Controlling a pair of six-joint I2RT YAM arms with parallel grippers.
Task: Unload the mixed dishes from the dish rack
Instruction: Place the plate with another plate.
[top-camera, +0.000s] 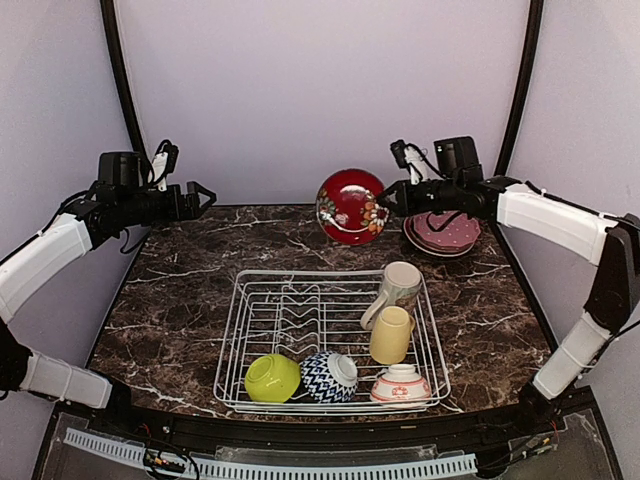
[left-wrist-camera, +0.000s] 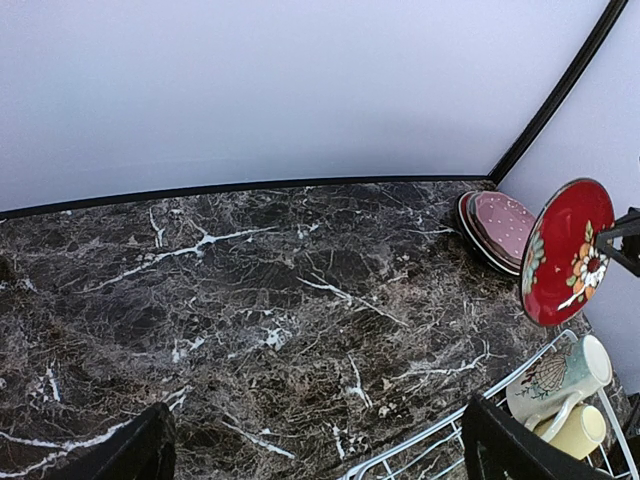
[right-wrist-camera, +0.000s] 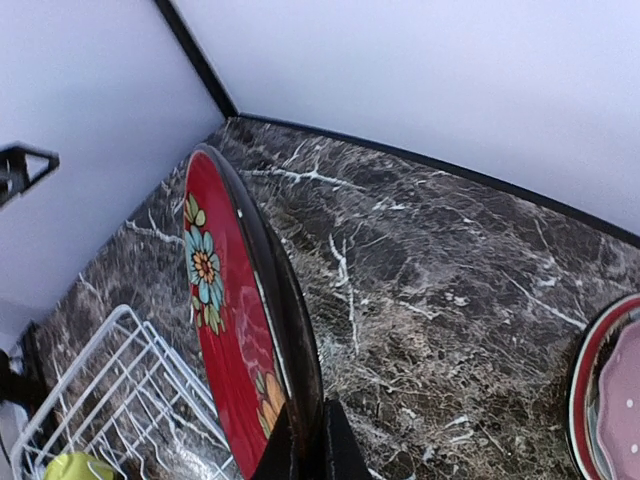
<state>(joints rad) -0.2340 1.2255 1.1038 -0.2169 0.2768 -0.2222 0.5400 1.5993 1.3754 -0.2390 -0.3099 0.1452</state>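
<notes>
My right gripper (top-camera: 385, 198) (right-wrist-camera: 308, 445) is shut on the rim of a red flowered plate (top-camera: 350, 206) (right-wrist-camera: 232, 330) (left-wrist-camera: 566, 252), which hangs on edge in the air above the back of the table. The white wire dish rack (top-camera: 262, 282) (left-wrist-camera: 440, 440) (right-wrist-camera: 90, 385) sits near the front. In it lie a cream mug (top-camera: 399, 287) (left-wrist-camera: 560, 378), a yellow mug (top-camera: 391, 335) (left-wrist-camera: 575, 432), a lime bowl (top-camera: 271, 378), a navy-zigzag bowl (top-camera: 329, 376) and a pink-white bowl (top-camera: 401, 385). My left gripper (top-camera: 203, 196) (left-wrist-camera: 320, 455) is open and empty, high at the back left.
A stack of plates topped by a pink dotted one (top-camera: 448, 232) (left-wrist-camera: 497, 227) (right-wrist-camera: 612, 395) rests at the back right corner. The dark marble table (top-camera: 190, 290) ends at pale walls on three sides, with black corner posts (top-camera: 122, 75).
</notes>
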